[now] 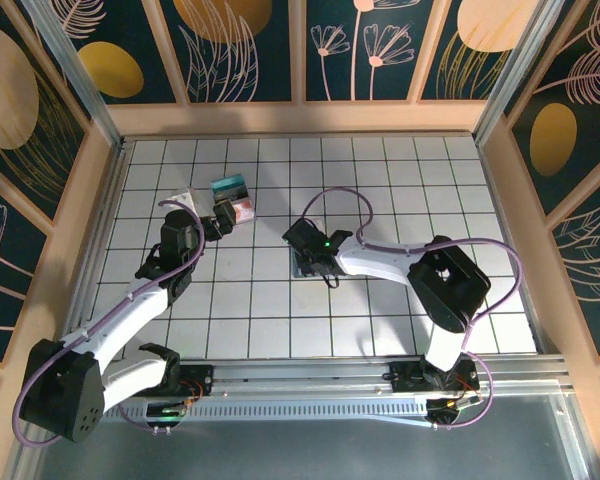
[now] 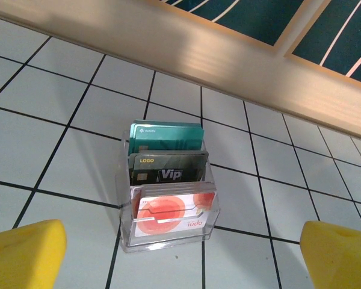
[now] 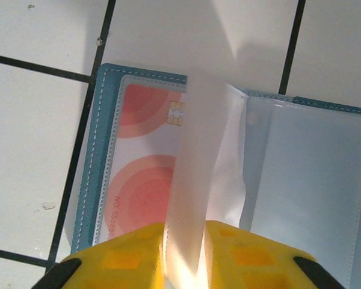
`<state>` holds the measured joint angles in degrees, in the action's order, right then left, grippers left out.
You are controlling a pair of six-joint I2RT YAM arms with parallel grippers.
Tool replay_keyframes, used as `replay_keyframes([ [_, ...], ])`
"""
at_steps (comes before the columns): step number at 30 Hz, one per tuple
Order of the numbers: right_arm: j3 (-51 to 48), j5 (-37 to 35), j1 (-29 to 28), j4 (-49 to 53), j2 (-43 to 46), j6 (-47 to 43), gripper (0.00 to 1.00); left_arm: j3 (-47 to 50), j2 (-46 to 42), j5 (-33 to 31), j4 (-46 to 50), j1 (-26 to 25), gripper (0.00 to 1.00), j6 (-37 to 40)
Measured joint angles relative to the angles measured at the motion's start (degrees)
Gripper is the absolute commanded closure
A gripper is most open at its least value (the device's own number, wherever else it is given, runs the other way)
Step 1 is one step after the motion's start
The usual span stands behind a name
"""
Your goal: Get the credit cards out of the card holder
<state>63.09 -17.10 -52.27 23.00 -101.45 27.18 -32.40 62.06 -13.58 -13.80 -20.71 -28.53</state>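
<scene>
The card holder [image 3: 91, 180] lies open and flat on the white tiled table [image 1: 380, 180] near its centre, directly under the right arm's wrist. In the right wrist view it has a blue stitched border. Its left pocket holds a white credit card [image 3: 141, 180] with red-pink circles and a gold chip, lying under clear plastic. The right fingers [image 3: 123, 259] are drawn nearly together around a translucent sleeve leaf [image 3: 198, 156], which rises from the holder's centre fold and passes up between them. The holder's right panel is pale, with no card face that can be made out. Well apart, toward the left rear of the table, stands a clear tiered card stand [image 2: 125, 229] with teal cards [image 2: 165, 138] at the back, a dark card marked VIP [image 2: 168, 168] in the middle and a red-and-white card [image 2: 174, 211] in front. The left fingers [image 2: 24, 253] are spread wide on either side of this stand, gripping nothing and clear of it.
</scene>
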Motion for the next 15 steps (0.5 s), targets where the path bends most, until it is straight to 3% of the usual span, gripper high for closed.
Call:
replay_keyframes([
  [15, -2.4, -2.5, 2.8, 0.6, 3.6, 1.5, 0.71, -1.0, -1.6, -0.5, 1.3, -0.2, 0.01, 1.3],
])
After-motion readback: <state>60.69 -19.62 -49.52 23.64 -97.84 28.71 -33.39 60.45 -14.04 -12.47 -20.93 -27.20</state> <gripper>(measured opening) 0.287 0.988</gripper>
